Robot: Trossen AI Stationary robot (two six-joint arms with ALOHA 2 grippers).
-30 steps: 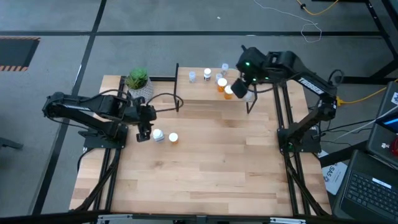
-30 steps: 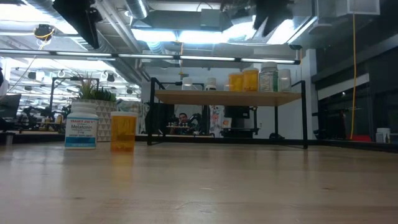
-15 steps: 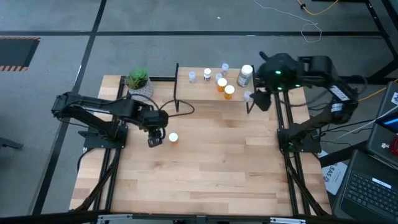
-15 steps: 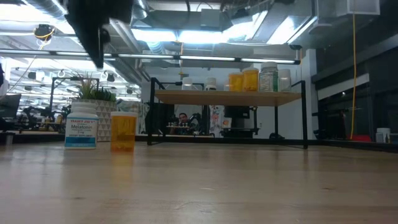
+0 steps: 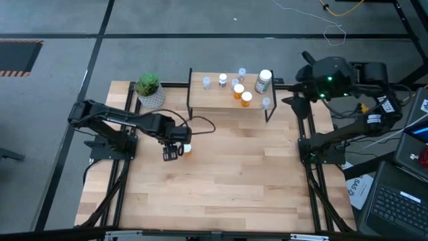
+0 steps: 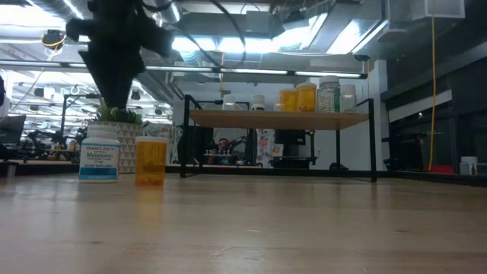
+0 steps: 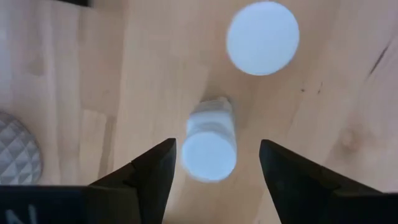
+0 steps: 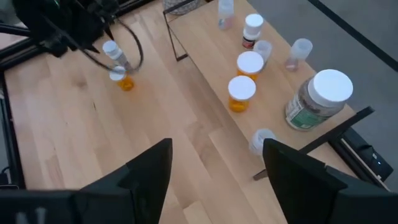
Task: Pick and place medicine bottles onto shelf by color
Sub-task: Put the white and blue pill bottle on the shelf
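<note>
Your left gripper (image 5: 171, 152), jaws apart, hangs over a white bottle (image 7: 210, 148) standing upright beside one orange bottle (image 6: 151, 160). The shelf (image 5: 224, 102) carries two upright orange bottles (image 8: 242, 93). Right gripper (image 5: 295, 100): jaws apart, beside the shelf

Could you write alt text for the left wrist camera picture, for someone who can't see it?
Looking straight down, the left gripper hangs open above a white bottle standing on the wooden table, its fingers either side. A second white cap sits just beyond.

Grey floor (image 5: 200, 17) surrounds the table; a yellow cable (image 5: 344, 8) trails at one o'clock, ceiling lights (image 6: 228, 44) glow overhead.
</note>
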